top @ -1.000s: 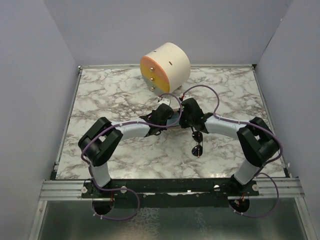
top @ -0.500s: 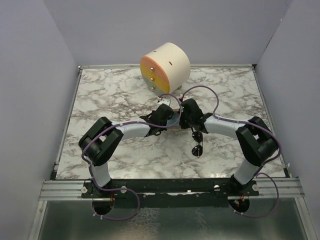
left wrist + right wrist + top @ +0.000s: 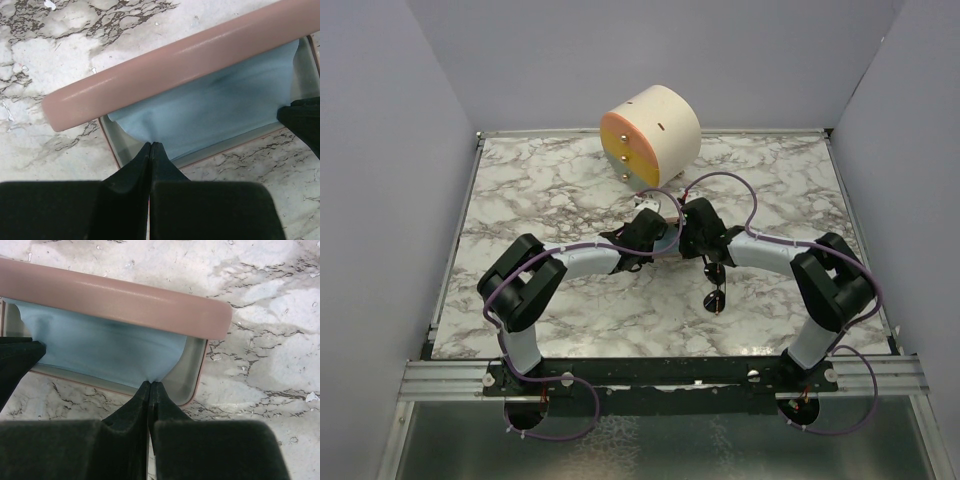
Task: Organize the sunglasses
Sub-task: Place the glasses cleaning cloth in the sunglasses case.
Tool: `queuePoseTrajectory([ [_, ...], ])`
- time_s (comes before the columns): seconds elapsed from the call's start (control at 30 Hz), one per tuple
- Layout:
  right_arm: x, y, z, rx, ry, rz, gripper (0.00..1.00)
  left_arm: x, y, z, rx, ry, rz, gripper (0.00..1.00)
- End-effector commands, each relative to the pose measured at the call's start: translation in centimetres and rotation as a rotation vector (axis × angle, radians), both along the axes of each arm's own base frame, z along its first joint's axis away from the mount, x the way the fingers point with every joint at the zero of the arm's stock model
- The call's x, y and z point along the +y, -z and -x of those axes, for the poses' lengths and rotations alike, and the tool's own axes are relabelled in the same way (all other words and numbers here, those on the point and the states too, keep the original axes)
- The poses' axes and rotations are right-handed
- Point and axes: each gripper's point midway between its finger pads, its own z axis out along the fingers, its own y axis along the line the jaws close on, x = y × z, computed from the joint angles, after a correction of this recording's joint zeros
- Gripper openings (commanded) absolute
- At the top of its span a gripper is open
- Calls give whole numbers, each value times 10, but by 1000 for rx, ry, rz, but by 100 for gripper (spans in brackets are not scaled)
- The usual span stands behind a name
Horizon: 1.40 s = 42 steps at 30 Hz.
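The sunglasses (image 3: 716,290), dark with round lenses, lie on the marble table just in front of my right forearm, apart from both grippers. At mid-table the open pink case (image 3: 175,60) (image 3: 125,300) sits with a light blue cloth (image 3: 215,110) (image 3: 100,347) stretched over its grey inside. My left gripper (image 3: 151,145) (image 3: 655,228) is shut on the cloth's left corner. On the cloth's right corner my right gripper (image 3: 151,384) (image 3: 688,228) is shut. From above, the two wrists hide most of the case.
A cream cylinder with an orange face (image 3: 650,135) stands at the back edge of the table, just beyond the case. Grey walls close in the left, right and back sides. Purple cables loop over both arms.
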Motion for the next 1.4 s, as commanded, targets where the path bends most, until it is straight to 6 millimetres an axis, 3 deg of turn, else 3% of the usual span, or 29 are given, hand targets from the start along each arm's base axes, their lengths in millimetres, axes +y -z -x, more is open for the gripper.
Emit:
queuePoseTrajectory([
  [0.0,-3,4,-5,3,9,29,1,-3,3,4,28,4,-2,0],
  [1.03,-9,11,5,35,14,42,1,-4,7,8,40,12,-19,0],
  [1.17,-10,10,5,34,19,43,6,-3,8,7,43,5,-25,1],
  [1.23,-10,10,5,33,22,43,9,-3,8,7,44,0,-31,8],
  [1.37,-10,10,5,32,21,41,11,-2,8,7,41,-3,-35,8],
])
